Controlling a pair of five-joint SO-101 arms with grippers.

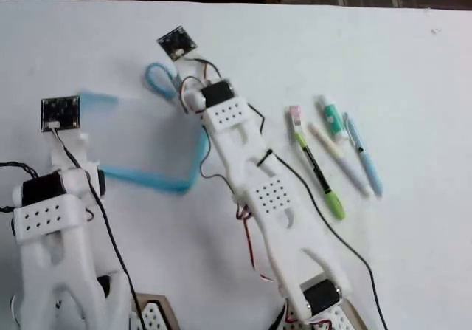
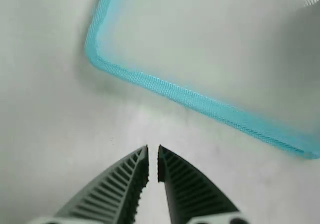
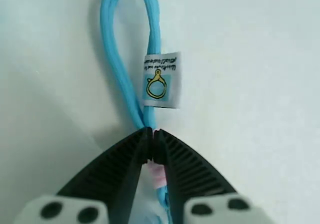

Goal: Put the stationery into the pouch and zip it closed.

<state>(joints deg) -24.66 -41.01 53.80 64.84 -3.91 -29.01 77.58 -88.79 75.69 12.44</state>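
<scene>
Your right gripper (image 3: 152,134) is clamped tight on the base of the blue cord loop (image 3: 125,43) at one end of the translucent, blue-trimmed pouch (image 1: 151,179), which lies flat between the arms. Your left gripper (image 2: 153,156) hangs just off a pouch corner, fingers nearly closed on nothing. The stationery sits outside, well apart beyond the right arm: a green marker with a pink cap (image 1: 317,175), a green-and-white tube (image 1: 333,117), a pale pen (image 1: 341,159) and a light blue pen (image 1: 365,160). By my read, loading hasn't begun. I can't tell whether the zip is open. Next you'd likely need the mouth held open, then a free gripper across to the pens.
</scene>
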